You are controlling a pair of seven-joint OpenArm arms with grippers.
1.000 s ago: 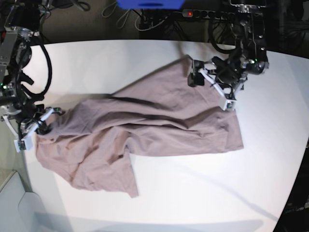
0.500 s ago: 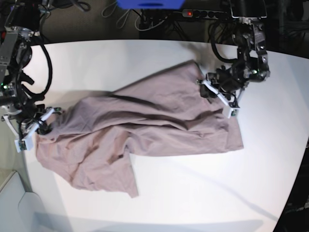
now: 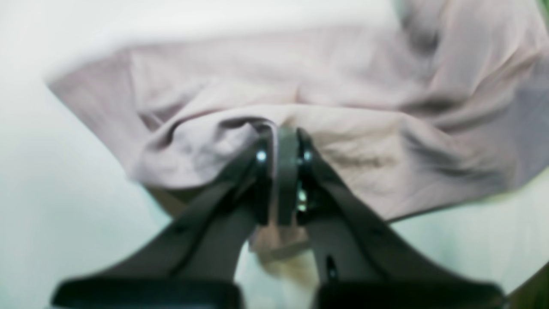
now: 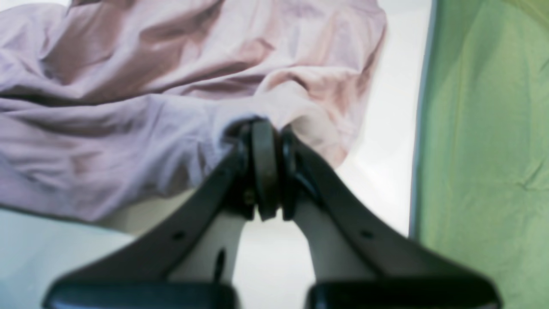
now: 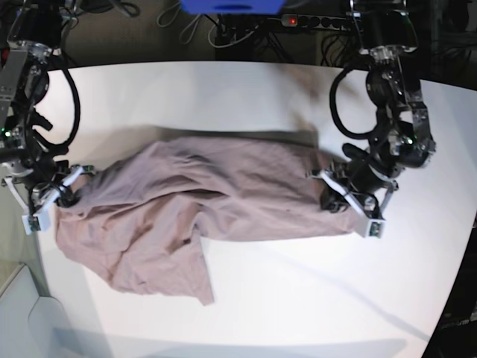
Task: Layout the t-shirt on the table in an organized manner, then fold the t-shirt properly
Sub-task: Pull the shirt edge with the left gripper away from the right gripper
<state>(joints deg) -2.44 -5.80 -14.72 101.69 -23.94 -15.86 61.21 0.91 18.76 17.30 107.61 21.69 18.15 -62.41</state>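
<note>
Both hands pinch the shirt (image 5: 216, 209): left hand (image 5: 337, 195) at one end, right hand (image 5: 61, 195) at the other, cloth crumpled on the table (image 5: 246, 89). Uneven pulling could slip the thin fabric loose.

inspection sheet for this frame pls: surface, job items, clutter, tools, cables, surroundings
Surface: white table, bare around the cloth.
Job's things: mauve t-shirt lies crumpled and bunched, not flat, stretched between both arms.
Clutter: nothing seen.
Tools: left tool shut on the t-shirt's edge; right tool shut on the opposite end.
Cables: black cable loop by the right arm; another cable at the left arm.
Surroundings: power strip and a blue object behind the table; green cloth beyond its edge.
</note>
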